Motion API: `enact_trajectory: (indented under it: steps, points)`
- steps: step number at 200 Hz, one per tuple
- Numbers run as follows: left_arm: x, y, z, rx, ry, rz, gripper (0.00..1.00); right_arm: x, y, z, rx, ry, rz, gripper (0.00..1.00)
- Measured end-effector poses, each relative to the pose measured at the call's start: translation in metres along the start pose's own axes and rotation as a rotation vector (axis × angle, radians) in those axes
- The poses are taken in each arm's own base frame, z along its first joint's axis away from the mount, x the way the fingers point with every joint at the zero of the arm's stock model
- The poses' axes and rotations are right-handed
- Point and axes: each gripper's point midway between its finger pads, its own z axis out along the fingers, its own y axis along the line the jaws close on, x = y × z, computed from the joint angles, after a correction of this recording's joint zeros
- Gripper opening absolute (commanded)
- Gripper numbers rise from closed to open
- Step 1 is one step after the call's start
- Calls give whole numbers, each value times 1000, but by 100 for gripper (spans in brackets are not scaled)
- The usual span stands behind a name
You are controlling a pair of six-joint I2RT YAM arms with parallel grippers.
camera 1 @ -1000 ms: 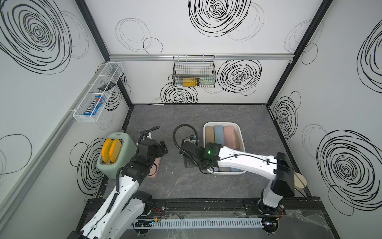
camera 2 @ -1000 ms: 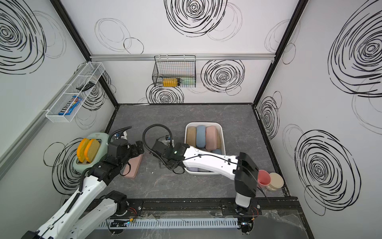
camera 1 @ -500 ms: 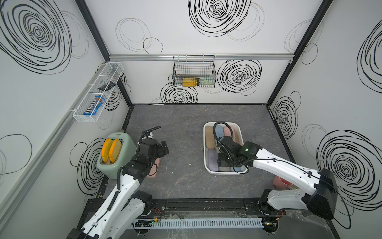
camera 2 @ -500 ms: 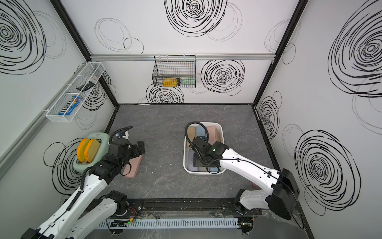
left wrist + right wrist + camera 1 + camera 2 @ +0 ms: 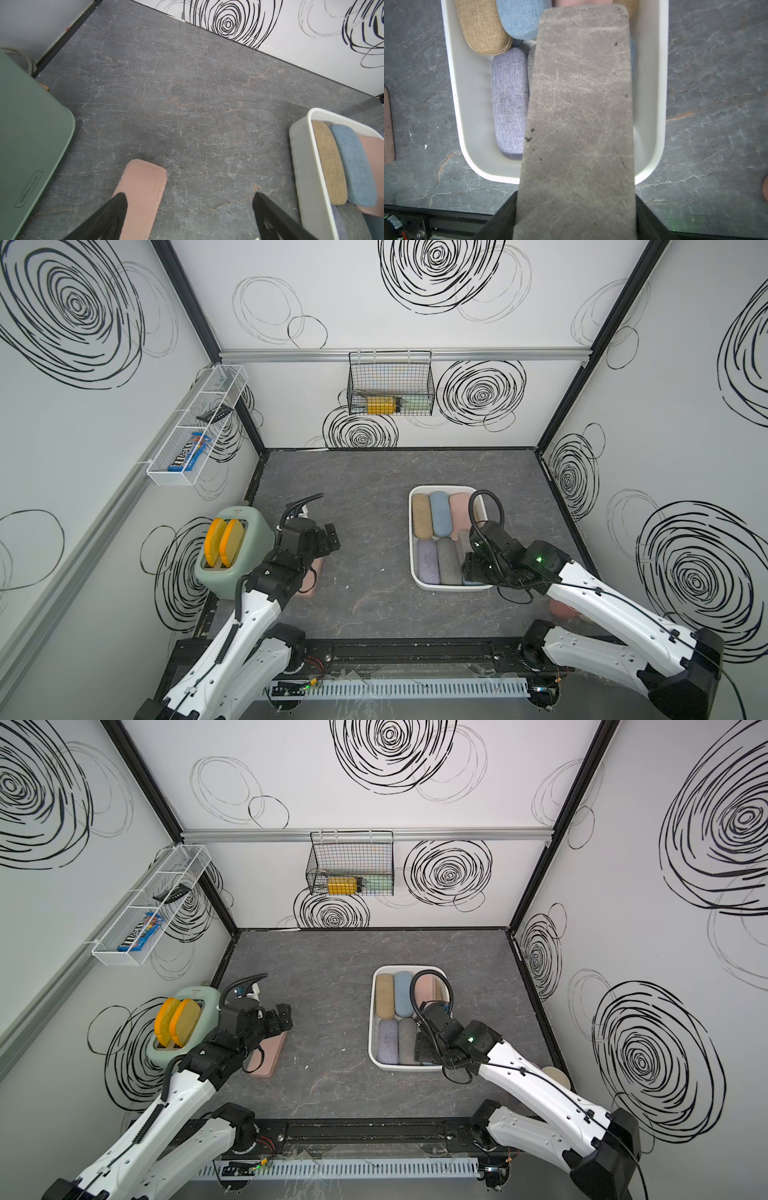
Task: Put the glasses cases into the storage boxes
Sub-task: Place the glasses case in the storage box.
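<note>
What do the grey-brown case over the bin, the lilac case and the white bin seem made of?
Grey-brown case: probably leather or faux leather, matte, with pale scuffs and creases. Lilac case: woven fabric cover; the weave shows. White bin: likely moulded plastic, smooth, softly glossy, rounded corners.

1. We are looking down on a sage-green toaster [image 5: 235,568] standing at the left edge of the grey marbled tabletop [image 5: 361,489], with two yellow-orange slices [image 5: 224,541] sticking upright out of its slots.
2. On the back wall, a black wire basket [image 5: 390,383] is hanging from a metal rail [image 5: 498,354], and a yellow object [image 5: 380,405] is lying inside it.
3. A white mesh rack [image 5: 197,427] is hanging on the left wall, holding a blue candy packet [image 5: 189,452] and a small black item [image 5: 214,414].
4. A pink cup [image 5: 561,608] is showing, partly hidden, near the right wall.
5. Black swirls [image 5: 436,265] are covering the white walls around us.
</note>
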Motion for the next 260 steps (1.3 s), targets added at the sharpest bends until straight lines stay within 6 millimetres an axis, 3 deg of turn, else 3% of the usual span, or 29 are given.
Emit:
enact_trajectory:
  steps: [55,153,196,226,260]
  points:
    - [0,-1,0,2,0,1,97,8,-11,20,43,46,-5,59]
    - [0,-2,0,5,0,4,96,-7,-14,47,78,0,-38,59]
    - [2,-6,-1,17,4,16,96,-3,-17,58,115,39,-48,78]
    - [4,-9,-1,22,5,25,97,2,-26,71,181,77,-24,84]
    - [4,-10,-2,20,1,32,98,-1,-27,71,193,65,-5,89]
